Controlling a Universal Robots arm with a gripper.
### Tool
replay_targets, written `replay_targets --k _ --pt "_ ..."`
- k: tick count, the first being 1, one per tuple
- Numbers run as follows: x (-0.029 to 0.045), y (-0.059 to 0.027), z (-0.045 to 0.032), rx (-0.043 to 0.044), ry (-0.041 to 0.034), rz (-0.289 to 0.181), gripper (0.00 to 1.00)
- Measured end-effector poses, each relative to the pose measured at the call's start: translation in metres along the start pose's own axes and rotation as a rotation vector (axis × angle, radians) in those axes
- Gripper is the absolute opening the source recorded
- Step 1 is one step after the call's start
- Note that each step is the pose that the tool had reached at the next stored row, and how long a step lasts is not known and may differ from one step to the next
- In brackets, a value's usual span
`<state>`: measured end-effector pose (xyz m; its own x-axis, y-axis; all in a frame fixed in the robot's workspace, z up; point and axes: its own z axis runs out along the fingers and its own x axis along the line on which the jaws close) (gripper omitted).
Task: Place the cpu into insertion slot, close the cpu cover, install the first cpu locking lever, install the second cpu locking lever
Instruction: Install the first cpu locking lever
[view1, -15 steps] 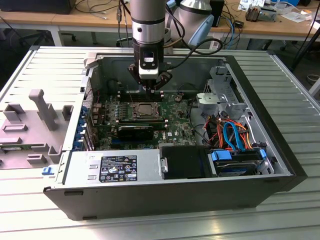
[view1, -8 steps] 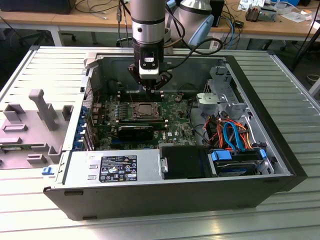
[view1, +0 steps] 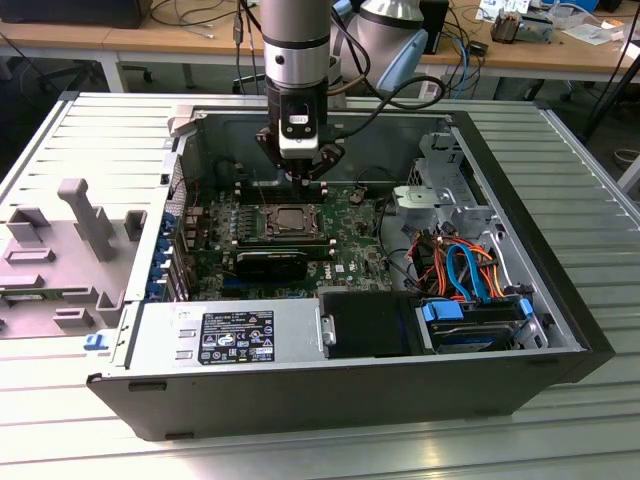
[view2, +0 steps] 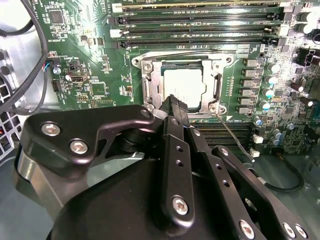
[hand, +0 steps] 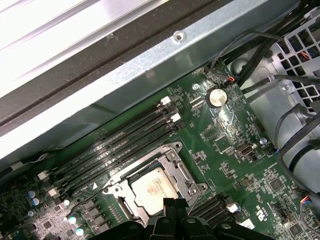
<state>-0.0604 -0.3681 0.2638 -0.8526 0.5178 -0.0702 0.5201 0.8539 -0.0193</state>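
Observation:
In the open computer case, the cpu (view2: 184, 86) (hand: 152, 190) lies flat in the insertion slot (view1: 290, 222) on the green board. The silver cpu cover (view2: 152, 82) (hand: 177, 172) is down around it, and the chip's metal top shows through its window. One thin wire lever (view2: 235, 136) slants away from a socket corner. Another wire lever (view2: 200, 52) runs along the socket side next to the memory slots. My gripper (view1: 300, 182) (view2: 174, 100) (hand: 175, 202) hangs just above the socket's edge, shut and holding nothing.
Long black memory slots (view2: 200, 30) (hand: 120, 145) flank the socket. The case walls (view1: 330, 385) ring the board, with a power supply (view1: 230, 335) at the front and blue and orange cables (view1: 460, 270) on the exterior view's right. A grey fixture (view1: 80, 240) sits outside the case.

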Motion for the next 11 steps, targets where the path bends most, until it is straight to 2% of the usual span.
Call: replay_targets --k 11 --pt "0.0000 0.0000 0.0000 -0.0021 0.0005 -0.013 0.11"
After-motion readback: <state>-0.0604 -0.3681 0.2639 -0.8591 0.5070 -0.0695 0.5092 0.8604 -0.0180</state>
